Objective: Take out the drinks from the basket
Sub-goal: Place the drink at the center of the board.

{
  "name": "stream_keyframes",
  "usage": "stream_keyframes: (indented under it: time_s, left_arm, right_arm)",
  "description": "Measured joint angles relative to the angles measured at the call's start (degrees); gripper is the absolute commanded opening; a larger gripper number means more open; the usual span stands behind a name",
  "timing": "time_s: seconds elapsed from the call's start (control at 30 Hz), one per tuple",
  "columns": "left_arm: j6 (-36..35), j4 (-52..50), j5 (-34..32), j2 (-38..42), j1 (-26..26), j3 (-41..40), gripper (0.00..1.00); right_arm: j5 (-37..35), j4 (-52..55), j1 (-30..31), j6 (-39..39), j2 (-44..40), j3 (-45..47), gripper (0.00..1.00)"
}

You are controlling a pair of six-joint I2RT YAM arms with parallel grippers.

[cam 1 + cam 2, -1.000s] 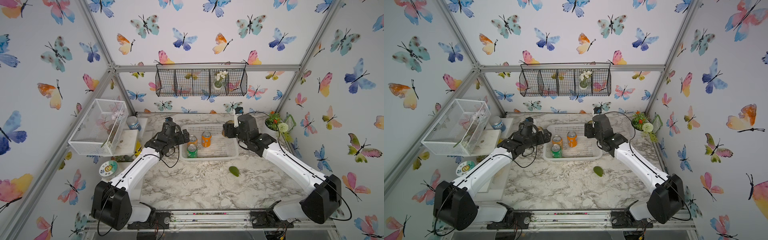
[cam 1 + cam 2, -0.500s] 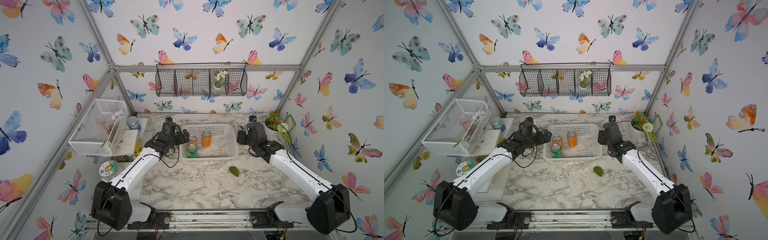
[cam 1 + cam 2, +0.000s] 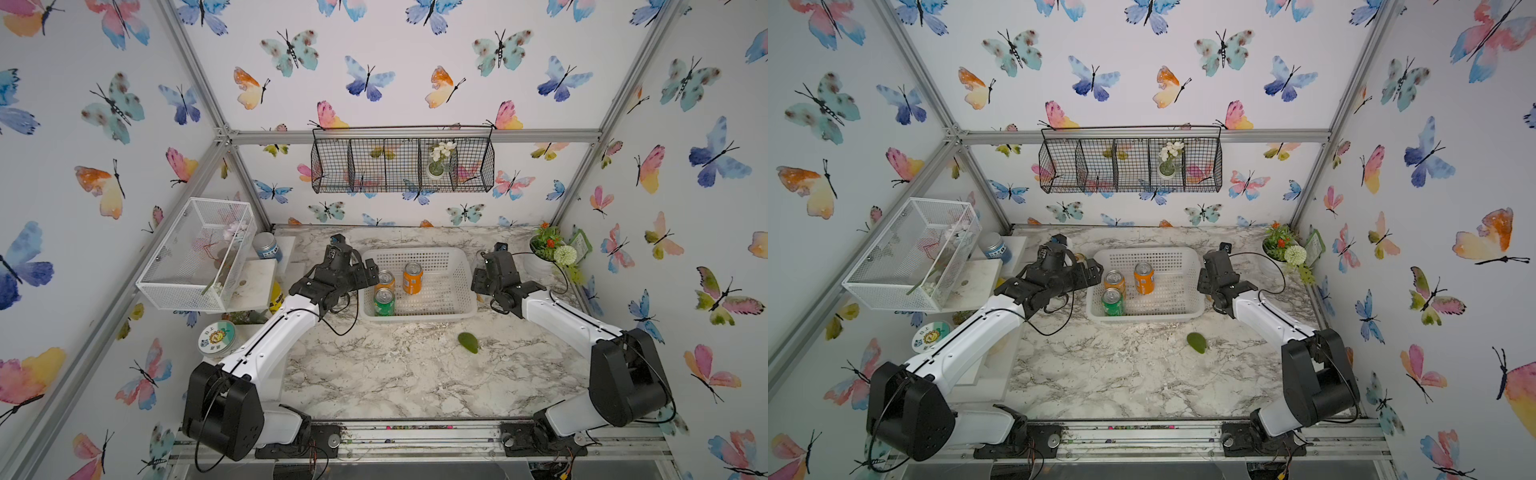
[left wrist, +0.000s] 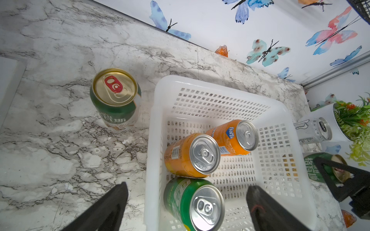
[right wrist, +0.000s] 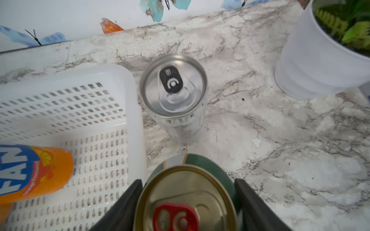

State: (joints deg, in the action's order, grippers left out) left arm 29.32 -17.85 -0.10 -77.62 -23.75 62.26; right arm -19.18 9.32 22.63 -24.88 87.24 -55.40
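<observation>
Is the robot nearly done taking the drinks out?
About halfway. Done: a dark green can and the silver can stand on the table. In hand: the right claw holds a second dark green can outside the basket. Left inside: two orange cans, one bright green can.

- Basket [image 4: 158,124]: white plastic, with rows of small slots through its walls and floor.
- Fanta can [image 4: 226,140]: orange, blue-and-white logo, silver top.
- Second orange can [image 4: 180,158]: silver top too.
- Bright green can [image 4: 180,198]: yellowish lettering, silver top.
- Dark green can [image 4: 114,112]: gold top, red tab, white lettering.
- Second dark green can [image 5: 188,200]: same gold top and red tab.
- Slim can [image 5: 174,90]: silver, black tab.
- Tabletop [image 3: 395,374]: white marble pattern, grey veins.
- Walls [image 3: 395,41]: white, with watercolour butterflies in blue, teal, pink and orange.
- Left fingers [image 4: 108,210] and right fingers [image 5: 124,206]: black.
</observation>
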Motion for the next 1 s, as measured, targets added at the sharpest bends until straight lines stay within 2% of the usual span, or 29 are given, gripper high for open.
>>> stream_keyframes:
  time_s: [0.37,0.63,1.0]
  left_arm:
    - [0.00,0.00,0.00,0.00,0.00,0.00,0.99]
    - [0.00,0.00,0.02,0.00,0.00,0.00,0.99]
    - [-0.42,0.00,0.02,0.00,0.00,0.00,0.99]
  right_arm:
    - [0.17,-2.56,-0.20,-3.10,0.20,3.43,0.70]
    - [0.33,-4.98,-0.22,-5.14,0.20,3.50,0.87]
    - [0.37,-5.14,-0.22,-6.27,-1.84,3.50,0.96]
